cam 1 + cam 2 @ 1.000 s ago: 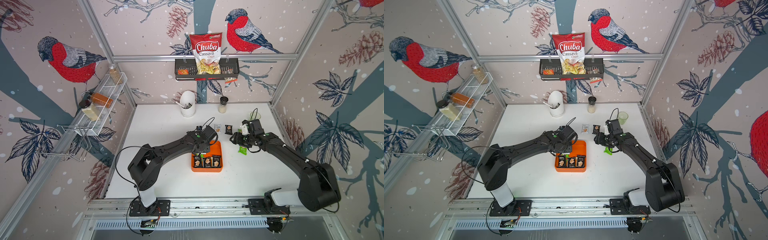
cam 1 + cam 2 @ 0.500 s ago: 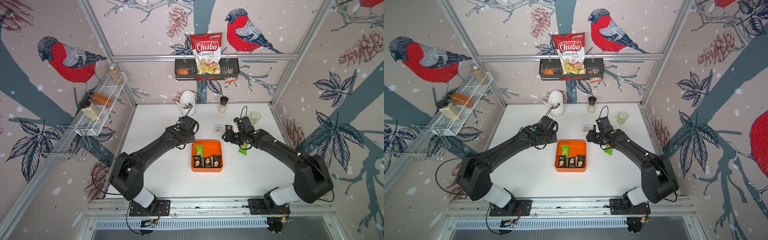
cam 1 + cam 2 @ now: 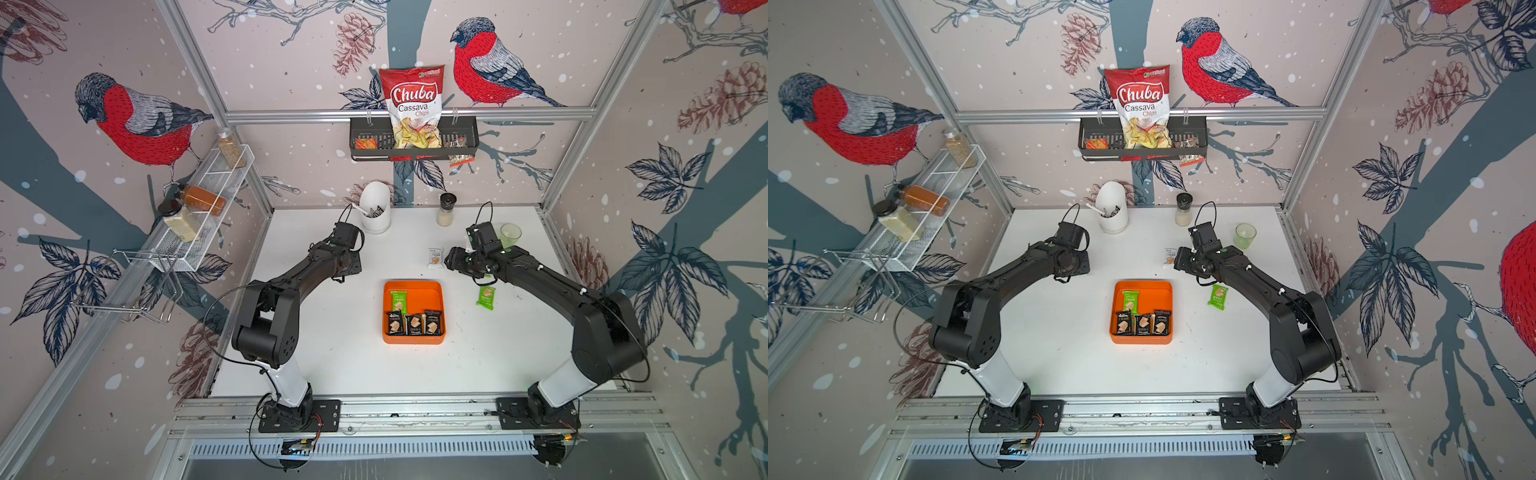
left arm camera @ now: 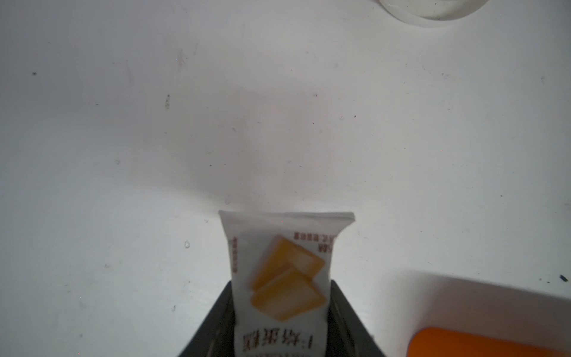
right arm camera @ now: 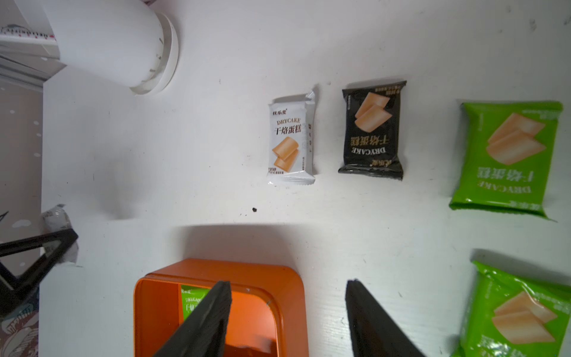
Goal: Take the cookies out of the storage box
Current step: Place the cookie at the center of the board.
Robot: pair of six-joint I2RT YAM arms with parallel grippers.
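**Dial:** centred on the storage box, 12 o'clock toward the back wall.

1. Storage box: orange, shallow, square, flat on the white tabletop. It holds three black cookie packets in a row along its 6 o'clock wall and one green cookie packet toward 11 o'clock.
2. Near green packet: on the tabletop at 3 o'clock, outside the box and apart from it.
3. Left tool: at 10 o'clock in both top views. It is clamped on the held white packet, which sticks out past the fingers over bare tabletop.
4. Right tool: at 1 o'clock, by the box's far rim. Its jaws stand apart with nothing between them.
5. Loose white packet: flat on the tabletop at 1 o'clock, just beside the right tool.
6. Loose black packet and far green packet: visible only in the right wrist view. They lie in a row with the loose white packet, the black one in the middle, none touching.
7. White utensil holder: 11 o'clock, at the tabletop's far edge.
8. Spice jar: 1 o'clock, at the far edge.
9. Green cup: 2 o'clock.
10. Black wall basket: 12 o'clock on the back wall, carrying the Chuba bag.
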